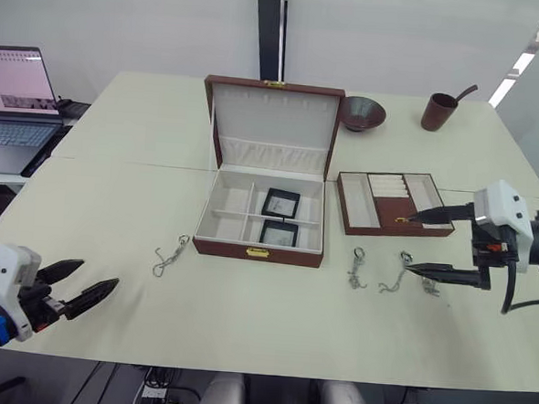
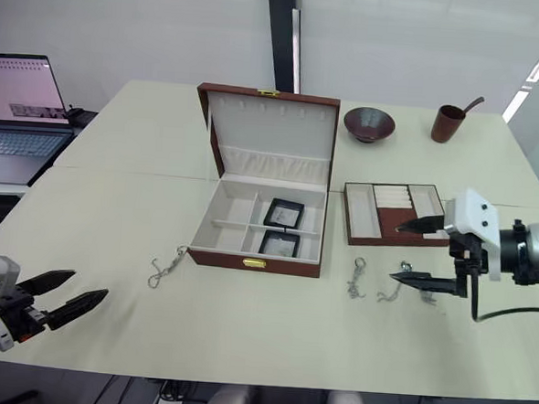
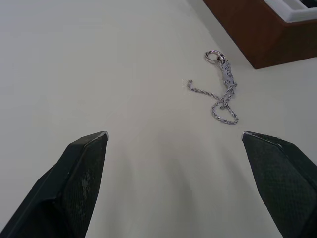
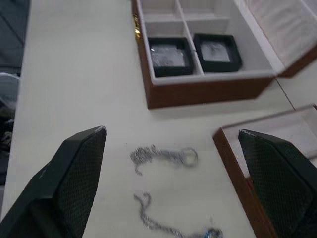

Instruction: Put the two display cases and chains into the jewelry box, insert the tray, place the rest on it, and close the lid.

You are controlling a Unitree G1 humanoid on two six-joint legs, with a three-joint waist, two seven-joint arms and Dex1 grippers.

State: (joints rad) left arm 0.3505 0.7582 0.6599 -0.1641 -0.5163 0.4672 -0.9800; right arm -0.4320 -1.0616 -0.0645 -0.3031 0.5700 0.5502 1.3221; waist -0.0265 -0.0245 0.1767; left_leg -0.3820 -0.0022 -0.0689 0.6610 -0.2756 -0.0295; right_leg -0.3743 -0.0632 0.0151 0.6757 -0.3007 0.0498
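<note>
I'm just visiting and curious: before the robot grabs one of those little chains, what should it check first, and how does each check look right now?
1. Lid up, jewelry box open: ok.
2. Both display cases already in the box, rear one, front one: ok.
3. Chains reachable on the table: one left of the box, three to its right: ok.
4. Right hand open, by the rightmost chain: ok.
5. Left hand open, chain ahead of it: ok.
6. Tray still outside, so chains can go in first: ok.
7. Whether there are more chains beyond these four: cannot tell.
</note>
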